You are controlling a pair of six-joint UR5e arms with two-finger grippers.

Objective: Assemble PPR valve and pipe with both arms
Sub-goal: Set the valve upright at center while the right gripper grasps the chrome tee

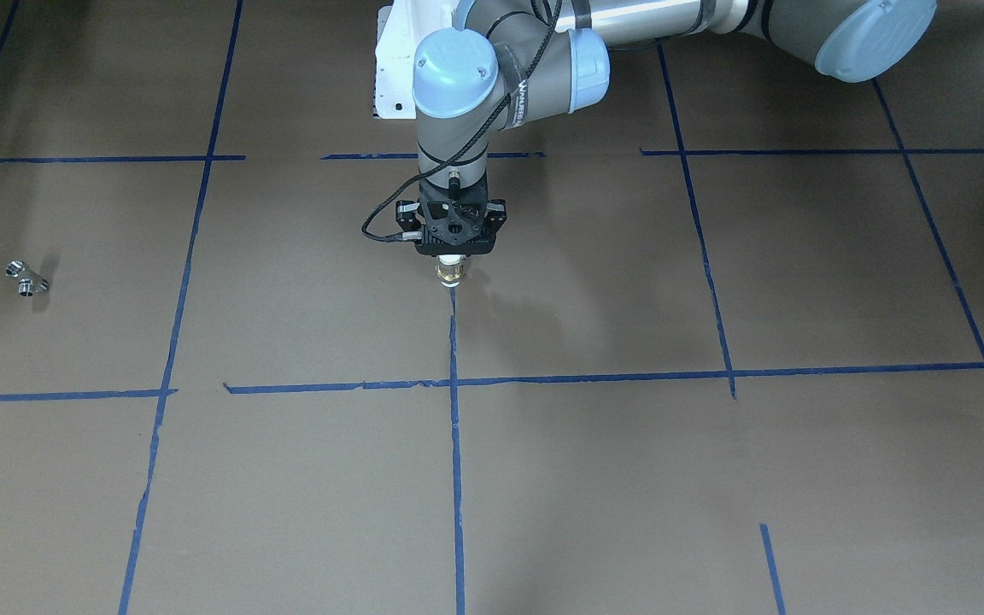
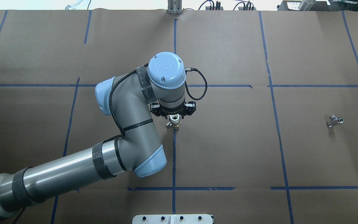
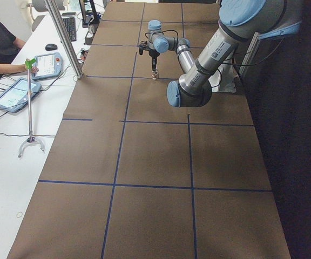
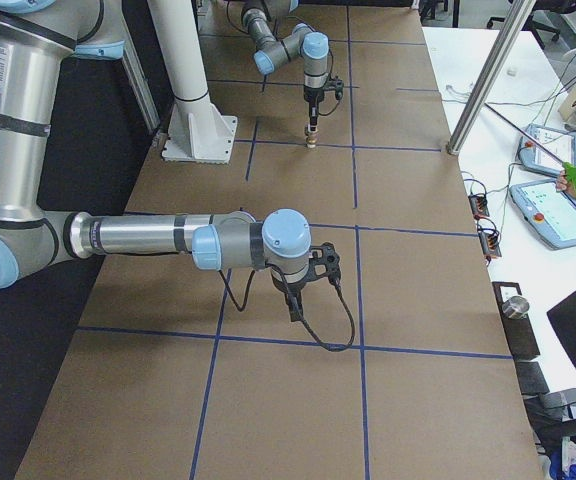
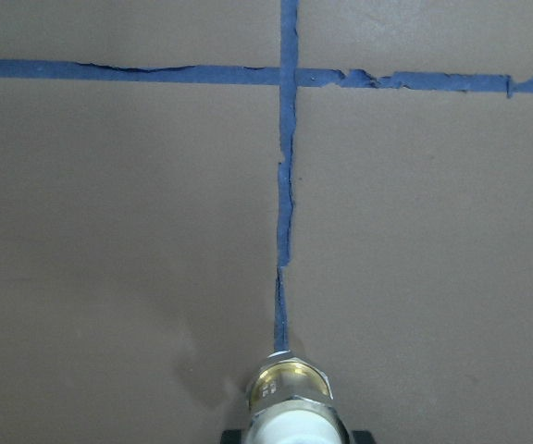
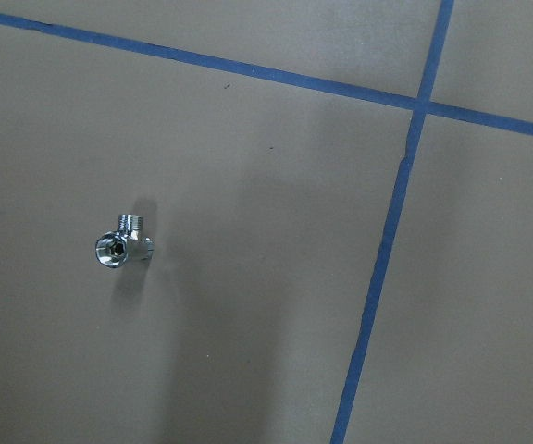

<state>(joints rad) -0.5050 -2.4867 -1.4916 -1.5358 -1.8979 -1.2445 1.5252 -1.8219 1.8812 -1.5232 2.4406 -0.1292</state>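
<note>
Pipe [image 2: 174, 122] upright at mid-surface, on the centre line of blue tape [image 2: 173, 155], about midway between the left and right edges. Left end effector [image 2: 174, 119] is opening around its white upper end, brass band below the fingers. The lower end touches the surface [image 2: 228, 149].

PPR valve [image 2: 334, 120] lies loose toward the right edge, well apart from the pipe, one tape line between them. It sits inside its tape square, away from the lines.

Right end effector [image 4: 295, 305] hangs over the surface pointing down. Its wrist view shows the valve left of centre. Jaw state cannot be told.
</note>
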